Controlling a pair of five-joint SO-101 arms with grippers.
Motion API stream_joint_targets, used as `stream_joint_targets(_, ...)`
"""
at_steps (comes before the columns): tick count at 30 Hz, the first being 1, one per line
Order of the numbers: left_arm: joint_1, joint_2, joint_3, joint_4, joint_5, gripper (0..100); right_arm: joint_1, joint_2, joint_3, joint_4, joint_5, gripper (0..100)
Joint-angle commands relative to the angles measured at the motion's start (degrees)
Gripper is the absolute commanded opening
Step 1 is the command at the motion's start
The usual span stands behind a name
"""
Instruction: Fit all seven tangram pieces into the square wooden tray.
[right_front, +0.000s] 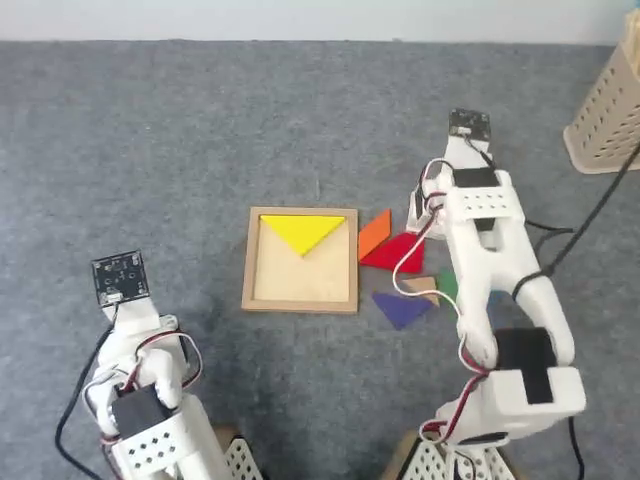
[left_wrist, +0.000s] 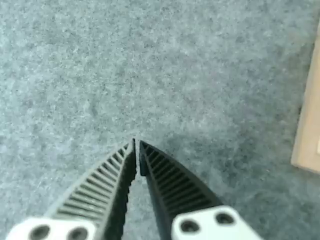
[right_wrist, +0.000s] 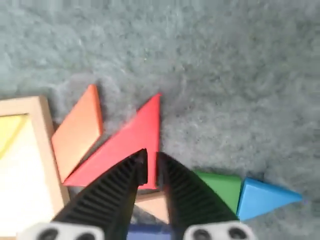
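The square wooden tray (right_front: 300, 306) lies near the middle of the worktop (right_front: 150, 130), and the yellow triangle (right_front: 301, 232) sits inside it along the far edge. The orange piece (right_front: 374, 235), the red triangle (right_front: 395, 252) and the purple triangle (right_front: 402, 308) lie loose just beside its right side. The right end effector (right_wrist: 152, 159) is low over a corner of the red triangle, and I cannot tell if it is grasping it; the left end effector (left_wrist: 137, 145) is clenched on nothing, over the worktop toward the front left corner.
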Motion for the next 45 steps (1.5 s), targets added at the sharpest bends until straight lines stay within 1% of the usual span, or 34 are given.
stream_joint_targets(1, 0.1, -0.2, -0.5, 0.2, 0.5, 1, -5.8, -2.2, 0.1, -0.9, 1.3, 10.8)
stream_joint_targets(3, 0.1, -0.2, -0.5, 0.2, 0.5, 1, -8.7, 0.1, 0.0, -0.7, 1.3, 10.8)
stream_joint_targets(5, 0.1, -0.2, -0.5, 0.2, 0.5, 1, -10.7, 2.7, -0.3, -1.0, 3.8, 10.8)
stream_joint_targets(8, 0.1, -0.2, -0.5, 0.2, 0.5, 1, -11.2, 6.2, -2.0, -0.7, 6.5, 10.8)
stream_joint_targets(12, 0.1, -0.2, -0.5, 0.2, 0.5, 1, -7.8, 11.6, -6.6, 1.3, 6.9, 10.8)
stream_joint_targets(15, 0.1, -0.2, -0.5, 0.2, 0.5, 1, -5.0, 16.7, -12.3, 5.4, 7.5, 10.8)
stream_joint_targets(21, 0.1, -0.2, -0.5, 0.2, 0.5, 1, -0.3, 27.8, -26.2, 13.1, 12.7, 10.8)
stream_joint_targets(26, 0.1, -0.2, -0.5, 0.2, 0.5, 1, 2.2, 32.4, -35.6, 17.1, 16.5, 10.8)
stream_joint_targets(30, 0.1, -0.2, -0.5, 0.2, 0.5, 1, 3.5, 31.5, -38.2, 17.4, 19.4, 10.8)
stream_joint_targets(33, 0.1, -0.2, -0.5, 0.2, 0.5, 1, 3.6, 27.9, -37.9, 17.3, 22.1, 10.8)
stream_joint_targets(38, 0.1, -0.2, -0.5, 0.2, 0.5, 1, 3.6, 20.0, -35.3, 16.7, 22.7, 10.8)
stream_joint_targets(43, 0.1, -0.2, -0.5, 0.2, 0.5, 1, 3.6, 11.0, -25.1, 9.5, 22.2, 10.8)
stream_joint_targets(45, 0.1, -0.2, -0.5, 0.2, 0.5, 1, 3.6, 6.5, -19.6, 4.9, 19.8, 10.8)
